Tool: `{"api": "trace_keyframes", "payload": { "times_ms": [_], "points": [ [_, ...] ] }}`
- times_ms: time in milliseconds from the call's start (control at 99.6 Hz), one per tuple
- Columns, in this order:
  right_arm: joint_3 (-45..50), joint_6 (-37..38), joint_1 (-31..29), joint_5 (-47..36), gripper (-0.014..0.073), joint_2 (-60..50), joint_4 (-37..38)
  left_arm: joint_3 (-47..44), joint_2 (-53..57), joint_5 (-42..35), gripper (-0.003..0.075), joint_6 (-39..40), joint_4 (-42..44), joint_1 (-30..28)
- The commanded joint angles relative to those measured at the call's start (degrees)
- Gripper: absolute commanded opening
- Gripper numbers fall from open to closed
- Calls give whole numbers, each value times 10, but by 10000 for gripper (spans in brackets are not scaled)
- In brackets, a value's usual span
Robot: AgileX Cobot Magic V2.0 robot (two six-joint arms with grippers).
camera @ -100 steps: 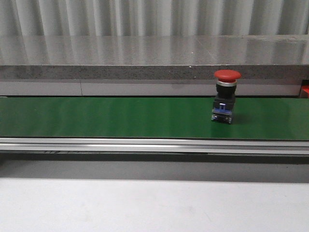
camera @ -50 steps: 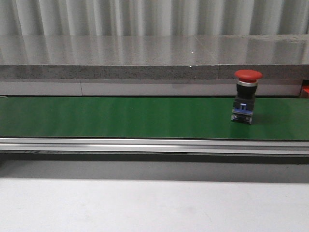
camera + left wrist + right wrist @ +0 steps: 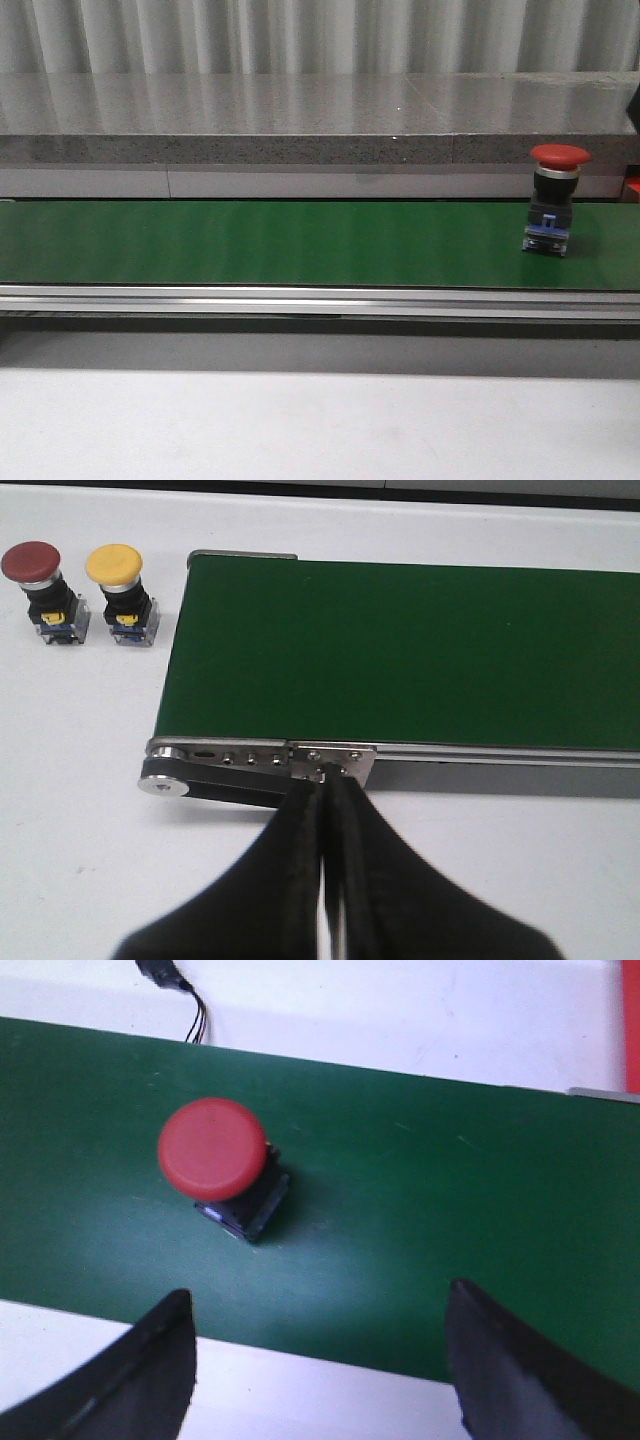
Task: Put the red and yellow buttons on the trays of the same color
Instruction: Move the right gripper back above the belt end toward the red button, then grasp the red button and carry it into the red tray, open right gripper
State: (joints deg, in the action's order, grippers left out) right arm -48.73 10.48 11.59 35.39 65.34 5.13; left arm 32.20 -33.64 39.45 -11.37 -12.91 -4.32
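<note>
A red button (image 3: 555, 200) with a wide mushroom cap on a black body and a bluish base stands upright on the green conveyor belt (image 3: 260, 243), near the belt's right end in the front view. The right wrist view looks down on this same button (image 3: 213, 1150); it sits clear of the belt's edges, with green surface on every side of it.

The right gripper (image 3: 318, 1355) hangs above the belt with its jaws spread wide and nothing between them; the button lies beyond the fingertips, nearer 1 finger (image 3: 150, 1365) than the other, and touches neither.

At the other end of the belt, the left wrist view shows 2 more buttons standing upright on the white bench (image 3: 80, 780), just off the belt's end: a second red button (image 3: 40, 585) and a yellow button (image 3: 122, 590) side by side, close but apart, the yellow one nearer the belt. The left gripper (image 3: 325, 800) has its jaws pressed together with only a thin slit between them, holding nothing, its tips over the metal side rail (image 3: 260, 762) of the conveyor.

Behind the belt in the front view runs a grey speckled ledge (image 3: 300, 120) with a corrugated wall (image 3: 300, 35) above it. A strip of something red (image 3: 631, 1025) shows at the edge of the right wrist view, too cropped to identify.
</note>
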Motion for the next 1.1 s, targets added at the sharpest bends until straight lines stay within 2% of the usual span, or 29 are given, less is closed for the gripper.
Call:
{"api": "trace_keyframes", "payload": {
  "times_ms": [0,401,562,612,622,903,1094],
  "points": [
    [-29,-8,6,-47,526,15,-1,15,0,-37,-19,0,-11,3],
    [-47,-10,9,-104,526,111,12,15,0,-37,-19,0,-11,3],
    [-59,-10,-18,-113,521,154,17,15,0,-37,-19,0,-11,3],
    [-64,-10,-28,-112,490,165,17,15,0,-37,-19,0,-11,3],
    [-235,-10,-115,31,83,171,38,15,0,-37,-19,0,-11,3],
    [-337,-10,-271,2,83,205,33,15,0,-37,-19,0,-11,3],
    [-392,-10,-329,-41,83,287,33,15,0,-37,-19,0,-11,3]
  ]
}}
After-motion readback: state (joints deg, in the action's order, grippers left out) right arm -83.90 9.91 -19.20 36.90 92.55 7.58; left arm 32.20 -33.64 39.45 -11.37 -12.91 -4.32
